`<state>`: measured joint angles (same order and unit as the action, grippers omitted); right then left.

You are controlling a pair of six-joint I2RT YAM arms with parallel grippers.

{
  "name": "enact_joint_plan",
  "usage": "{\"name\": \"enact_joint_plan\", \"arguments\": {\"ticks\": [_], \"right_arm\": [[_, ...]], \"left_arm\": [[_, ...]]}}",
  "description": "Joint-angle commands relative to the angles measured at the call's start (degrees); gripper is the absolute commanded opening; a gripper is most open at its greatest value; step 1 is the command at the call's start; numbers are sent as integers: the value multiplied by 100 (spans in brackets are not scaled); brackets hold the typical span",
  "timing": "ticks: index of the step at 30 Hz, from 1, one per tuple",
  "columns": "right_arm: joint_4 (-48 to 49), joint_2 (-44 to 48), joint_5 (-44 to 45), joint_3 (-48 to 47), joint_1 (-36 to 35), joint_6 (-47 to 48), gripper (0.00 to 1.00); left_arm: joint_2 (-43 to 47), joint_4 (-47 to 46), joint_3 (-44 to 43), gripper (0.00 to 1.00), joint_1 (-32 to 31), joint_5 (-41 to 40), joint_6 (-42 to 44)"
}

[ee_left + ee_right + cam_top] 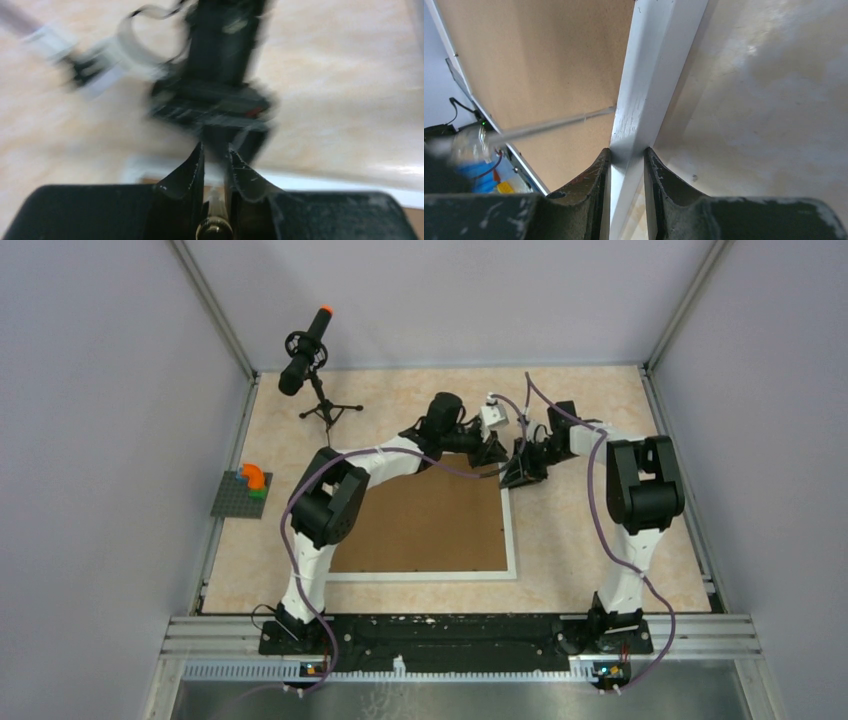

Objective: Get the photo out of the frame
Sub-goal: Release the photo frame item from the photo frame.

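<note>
The white frame [512,530] lies face down on the table, its brown backing board [430,525] up. The photo is hidden. My right gripper [522,472] is at the frame's far right corner. In the right wrist view it [626,152] is shut on the white border [654,60], one finger on each side, with the board [549,60] to the left. My left gripper [492,452] is over the far edge, beside the right one. Its own view is blurred. Its jaws [216,150] are shut on a thin metal tool above the frame's edge [325,182].
A black microphone on a tripod [305,355] stands at the back left. A grey baseplate with coloured bricks [245,490] lies at the left edge. Enclosure walls ring the table. The right gripper's body [215,100] fills the left wrist view just ahead.
</note>
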<state>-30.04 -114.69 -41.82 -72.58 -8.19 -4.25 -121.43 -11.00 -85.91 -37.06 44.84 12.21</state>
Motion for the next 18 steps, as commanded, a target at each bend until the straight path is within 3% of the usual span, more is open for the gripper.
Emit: {"name": "enact_joint_plan", "arguments": {"ticks": [1, 5, 9, 14, 18], "right_arm": [[706, -535, 763, 43, -363, 126, 5], [657, -529, 778, 19, -289, 154, 5], [522, -455, 814, -45, -149, 253, 8], [529, 27, 653, 69, 224, 482, 23], [678, 730, 389, 269, 484, 881, 43]], "left_arm": [[107, 210, -90, 0, -786, 1245, -137], [121, 250, -84, 0, -752, 1165, -177], [218, -261, 101, 0, -453, 774, -863], [452, -1296, 441, 0, 70, 580, -2165], [510, -1505, 372, 0, 245, 296, -2940]]}}
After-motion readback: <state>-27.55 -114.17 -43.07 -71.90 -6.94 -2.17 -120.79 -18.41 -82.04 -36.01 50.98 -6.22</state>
